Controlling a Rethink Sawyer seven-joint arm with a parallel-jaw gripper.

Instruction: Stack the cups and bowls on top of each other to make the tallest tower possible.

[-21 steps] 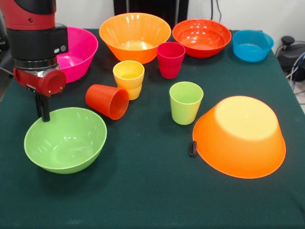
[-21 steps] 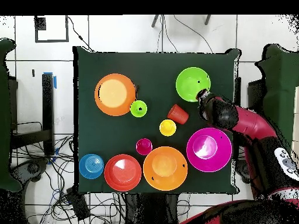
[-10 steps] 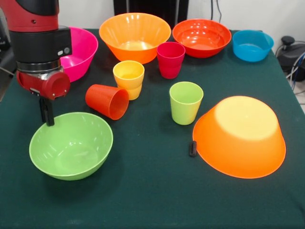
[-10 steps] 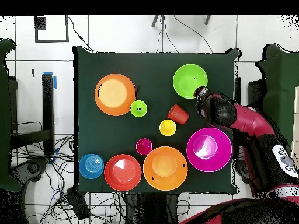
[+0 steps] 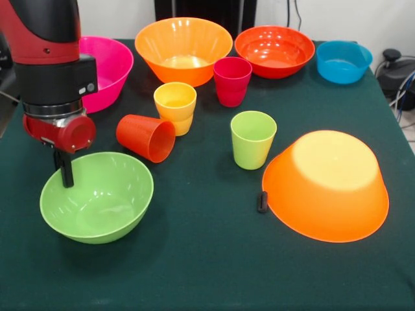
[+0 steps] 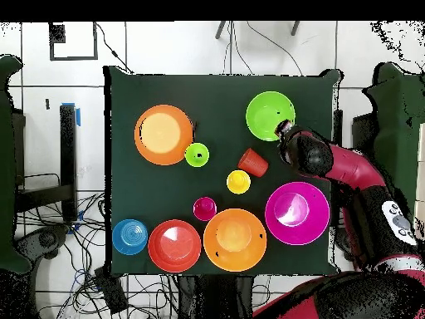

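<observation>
The gripper point(image 5: 64, 170) hangs at the far rim of the green bowl point(image 5: 97, 196), and one dark finger point(image 5: 67, 175) reaches down over that rim; it looks to be pinching the rim, but I cannot tell for sure how the jaws stand. The green bowl sits upright on the dark green table point(image 5: 194, 259). Just beside it lies the orange-red cup point(image 5: 146, 137) on its side, with the yellow cup point(image 5: 175, 107) upright behind it. The crimson cup point(image 5: 232, 80) and the light green cup point(image 5: 252, 138) also stand upright, apart from each other. One large orange bowl point(image 5: 326, 185) lies upside down, with a small black object point(image 5: 262, 201) touching its edge. At the far side are the pink bowl point(image 5: 104, 70), the second orange bowl point(image 5: 183, 49), the red-orange bowl point(image 5: 274, 50) and the blue bowl point(image 5: 343, 61), all upright.
</observation>
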